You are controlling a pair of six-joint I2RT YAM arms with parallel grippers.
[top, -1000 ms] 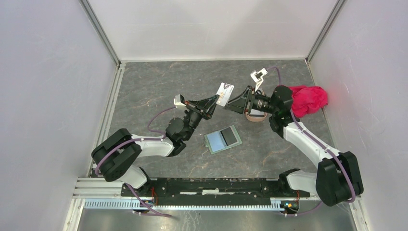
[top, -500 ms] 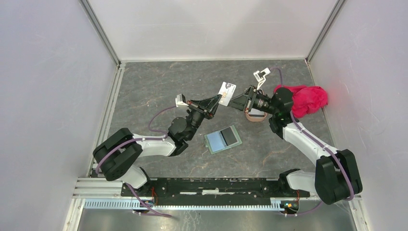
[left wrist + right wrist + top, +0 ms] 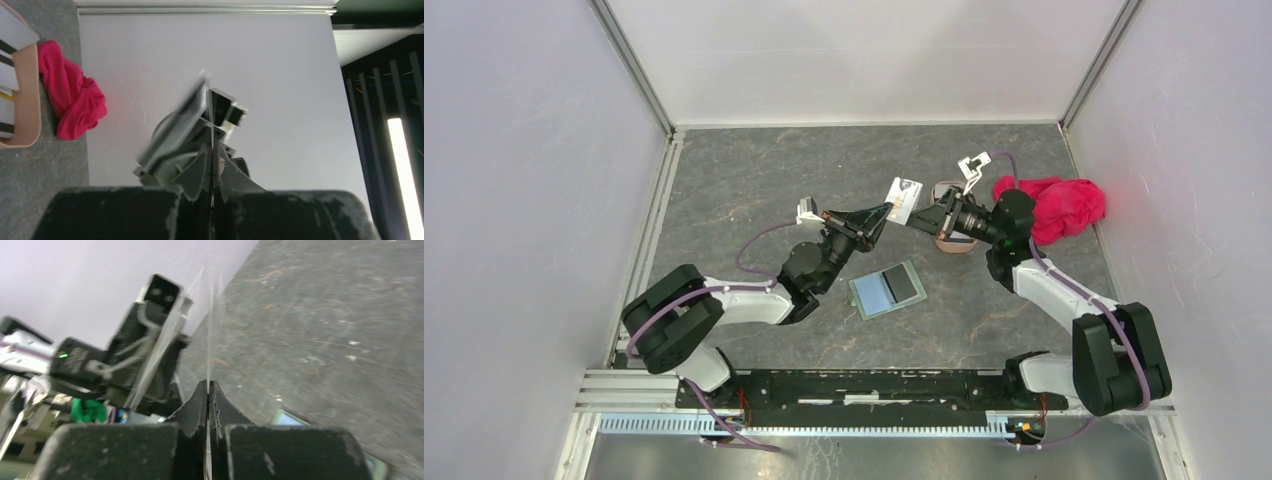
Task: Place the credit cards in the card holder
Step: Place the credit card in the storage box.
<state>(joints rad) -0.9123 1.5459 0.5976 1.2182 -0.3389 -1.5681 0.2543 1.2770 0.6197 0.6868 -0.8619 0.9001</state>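
left end effector point(image 3: 881, 213) meets right end effector point(image 3: 915, 214), both pinching card point(image 3: 904, 196)

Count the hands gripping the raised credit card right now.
2. The left hand pinches the left side of the credit card and the right hand pinches its right side, in the air beyond the open card holder. Neither hand is hidden.

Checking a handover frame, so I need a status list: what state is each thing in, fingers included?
whitish credit card: in the air, pinched from both sides.
left gripper: fingers shut on that card.
right gripper: fingers shut on the same card.
sage-green bifold card holder: lying open, flat.
pinkish-brown oblong tray: holds other cards.
red-pink cloth: crumpled in a heap.
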